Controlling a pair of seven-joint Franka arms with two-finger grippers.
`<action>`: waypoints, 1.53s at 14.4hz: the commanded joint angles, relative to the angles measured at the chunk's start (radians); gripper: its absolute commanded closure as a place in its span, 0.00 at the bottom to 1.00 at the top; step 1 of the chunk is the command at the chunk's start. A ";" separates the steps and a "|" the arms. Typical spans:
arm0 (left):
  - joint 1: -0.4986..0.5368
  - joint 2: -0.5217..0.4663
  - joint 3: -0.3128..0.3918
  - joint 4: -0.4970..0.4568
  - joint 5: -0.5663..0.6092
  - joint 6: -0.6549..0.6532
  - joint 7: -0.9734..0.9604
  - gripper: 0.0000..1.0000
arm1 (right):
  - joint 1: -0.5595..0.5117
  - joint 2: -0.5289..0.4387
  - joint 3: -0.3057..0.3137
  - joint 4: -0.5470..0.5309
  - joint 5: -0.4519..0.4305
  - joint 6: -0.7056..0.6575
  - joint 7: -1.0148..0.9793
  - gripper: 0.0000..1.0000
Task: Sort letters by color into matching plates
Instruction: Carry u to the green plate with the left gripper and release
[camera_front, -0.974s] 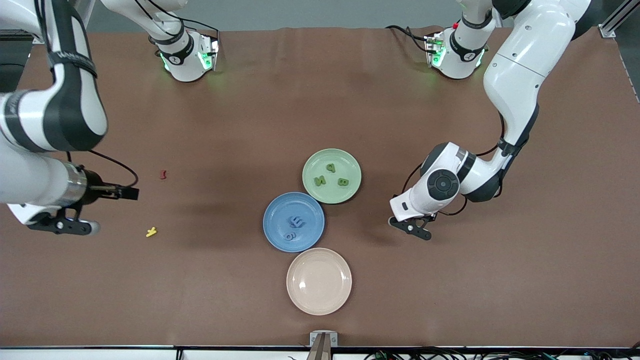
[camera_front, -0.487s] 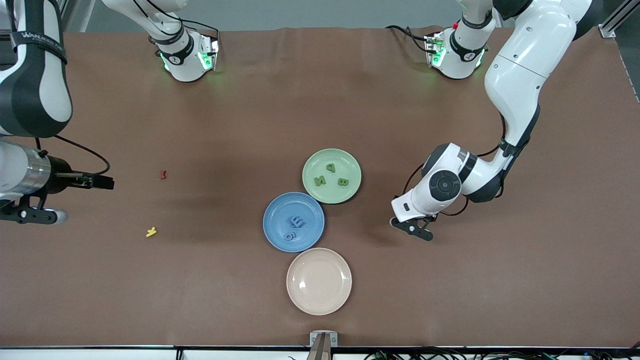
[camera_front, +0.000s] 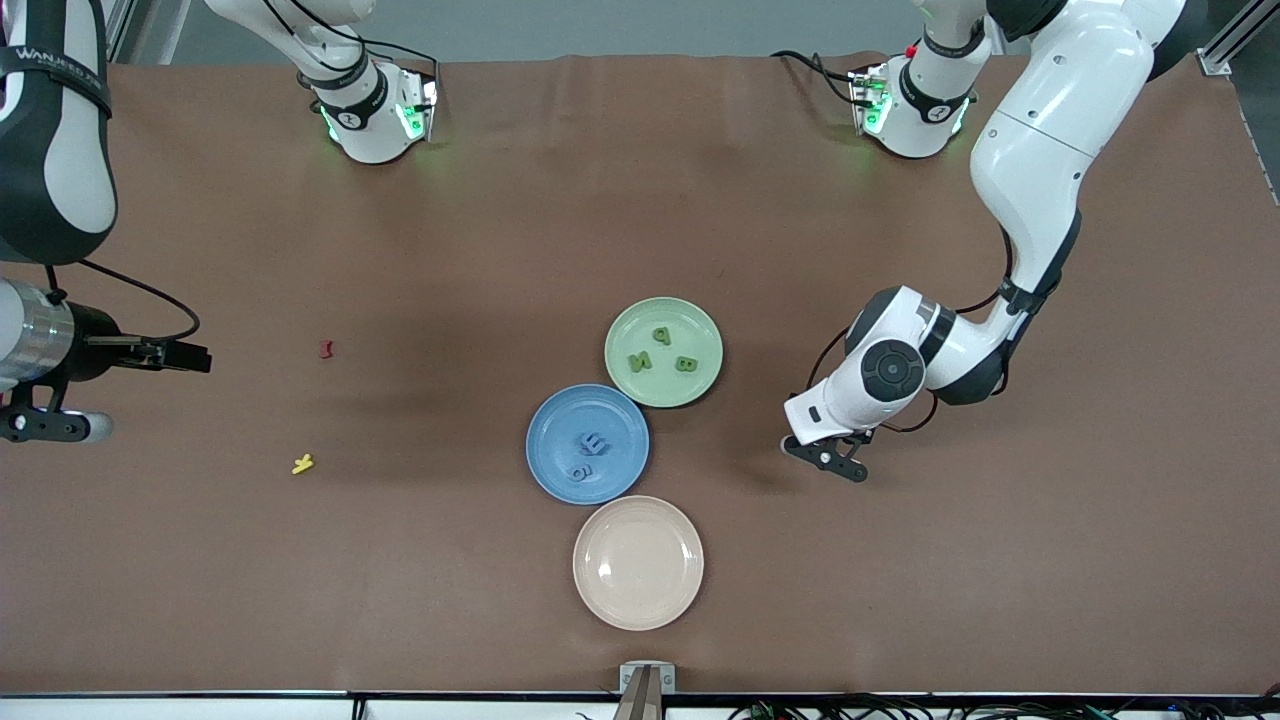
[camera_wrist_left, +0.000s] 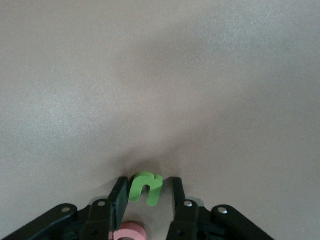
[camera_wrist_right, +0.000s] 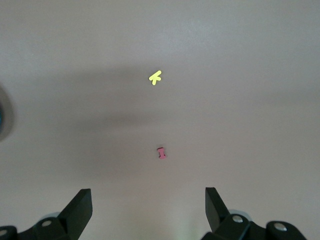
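Since a second earlier, the right gripper (camera_wrist_right: 147, 212) had drawn back toward the right arm's end of the table, well apart from the green plate (camera_front: 664, 352), fingers spread and empty, apparently waiting. Near that plate, toward the left arm's end, the left gripper (camera_wrist_left: 148, 200) straddled a green letter (camera_wrist_left: 145, 187) on the table (camera_front: 900, 600), jaws not visibly pinching, probably to carry it to the three already there. A pink letter (camera_wrist_left: 129, 232) lay just beside it.

Pink letter (camera_wrist_left: 129, 232) half-cut by frame edge

Front view: high, facing the robots, whole counter (camera_front: 400, 600).
Left wrist view: close above counter, green letter (camera_wrist_left: 145, 187).
Right wrist view: higher; shares yellow letter (camera_wrist_right: 155, 77) with front.
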 joint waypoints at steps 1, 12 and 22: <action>0.016 -0.001 -0.009 -0.018 0.019 0.025 0.008 0.64 | -0.014 -0.005 0.019 0.009 0.011 -0.021 -0.001 0.00; 0.015 -0.043 -0.031 -0.013 0.006 -0.038 -0.172 0.90 | 0.027 -0.166 0.016 -0.103 0.009 -0.034 -0.002 0.00; -0.088 -0.065 -0.261 0.019 0.008 -0.196 -0.681 0.92 | 0.035 -0.334 -0.027 -0.201 0.009 -0.030 -0.050 0.00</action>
